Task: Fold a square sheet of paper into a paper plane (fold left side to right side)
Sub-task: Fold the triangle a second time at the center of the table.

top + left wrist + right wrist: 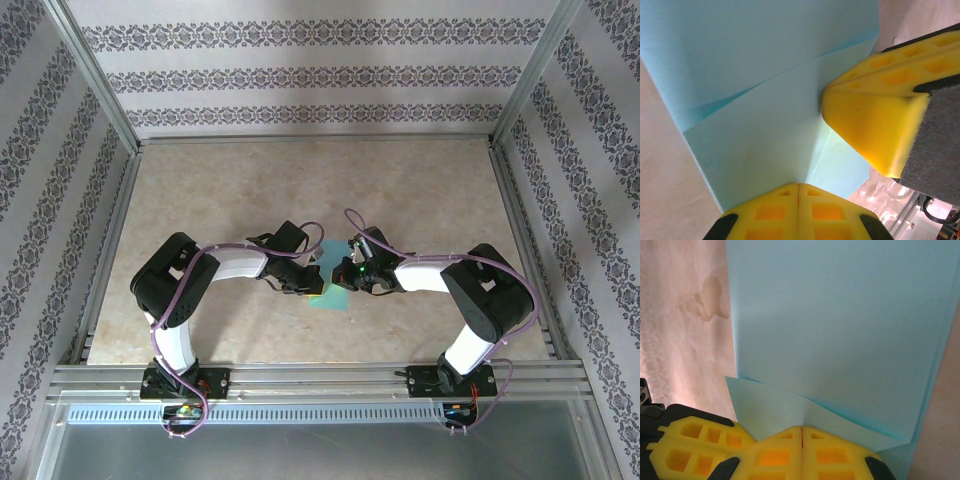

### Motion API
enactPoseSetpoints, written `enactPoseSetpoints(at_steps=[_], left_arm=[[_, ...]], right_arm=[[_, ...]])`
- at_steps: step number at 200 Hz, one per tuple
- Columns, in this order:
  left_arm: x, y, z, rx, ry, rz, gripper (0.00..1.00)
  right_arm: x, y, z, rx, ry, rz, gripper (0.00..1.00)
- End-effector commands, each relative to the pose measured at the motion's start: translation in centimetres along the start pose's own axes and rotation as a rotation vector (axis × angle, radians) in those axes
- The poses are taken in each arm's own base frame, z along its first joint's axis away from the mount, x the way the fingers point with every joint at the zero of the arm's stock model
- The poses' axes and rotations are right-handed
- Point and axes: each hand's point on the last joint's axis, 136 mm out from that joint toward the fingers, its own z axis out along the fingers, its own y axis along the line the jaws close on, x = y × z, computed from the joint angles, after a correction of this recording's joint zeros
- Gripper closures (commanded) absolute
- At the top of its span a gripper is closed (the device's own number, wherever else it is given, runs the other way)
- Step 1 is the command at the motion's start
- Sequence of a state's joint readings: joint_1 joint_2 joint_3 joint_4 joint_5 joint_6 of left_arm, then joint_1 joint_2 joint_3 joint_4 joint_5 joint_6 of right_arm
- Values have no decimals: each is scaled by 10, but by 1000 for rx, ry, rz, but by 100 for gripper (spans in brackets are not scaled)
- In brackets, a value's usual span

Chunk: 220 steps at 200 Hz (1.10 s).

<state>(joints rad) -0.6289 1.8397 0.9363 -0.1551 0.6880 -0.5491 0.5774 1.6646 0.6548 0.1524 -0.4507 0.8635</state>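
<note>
The partly folded paper [330, 299] is set on the bench [210, 190], toward its near edge; the left claw [798, 187] and right claw [802, 430] are closed, tips pressed on it; creasing is judged underway; the fold must next be flattened evenly.

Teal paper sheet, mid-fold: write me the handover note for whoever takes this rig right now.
The left gripper is shut, tips at the paper; pinching or pressing, cannot tell.
The right gripper is shut too, tips at the paper, facing the left one.
The square sheet of paper lies mid-table, between both grippers.
Done: one layer folded over, creases visible.
Left: no plane shape yet; further folds likely remain.
</note>
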Motion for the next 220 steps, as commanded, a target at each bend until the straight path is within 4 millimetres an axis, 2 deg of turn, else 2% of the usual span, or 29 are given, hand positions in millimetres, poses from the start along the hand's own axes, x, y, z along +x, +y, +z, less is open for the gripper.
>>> enactPoseSetpoints(at_steps=[1, 27, 56, 99, 162, 181, 202, 220], left_arm=[[16, 22, 8, -89, 46, -12, 100], [17, 23, 8, -90, 45, -13, 100], [17, 23, 8, -88, 41, -13, 100], [18, 24, 8, -90, 46, -15, 100], [34, 32, 3, -111, 63, -25, 100], [39, 35, 1, -118, 65, -29, 100], [35, 27, -4, -103, 42, -18, 100], [26, 11, -13, -67, 13, 4, 100]], right_arm=[[-6, 9, -11, -8, -11, -11, 100], [-9, 27, -17, -56, -21, -18, 100], [1, 26, -8, -57, 0, 7, 100], [13, 15, 7, -32, 32, 31, 100], [24, -31, 10, 98, 70, 96, 100], [24, -39, 9, 116, 72, 103, 100], [25, -41, 10, 118, 75, 100, 100], [25, -39, 10, 111, 79, 94, 100]])
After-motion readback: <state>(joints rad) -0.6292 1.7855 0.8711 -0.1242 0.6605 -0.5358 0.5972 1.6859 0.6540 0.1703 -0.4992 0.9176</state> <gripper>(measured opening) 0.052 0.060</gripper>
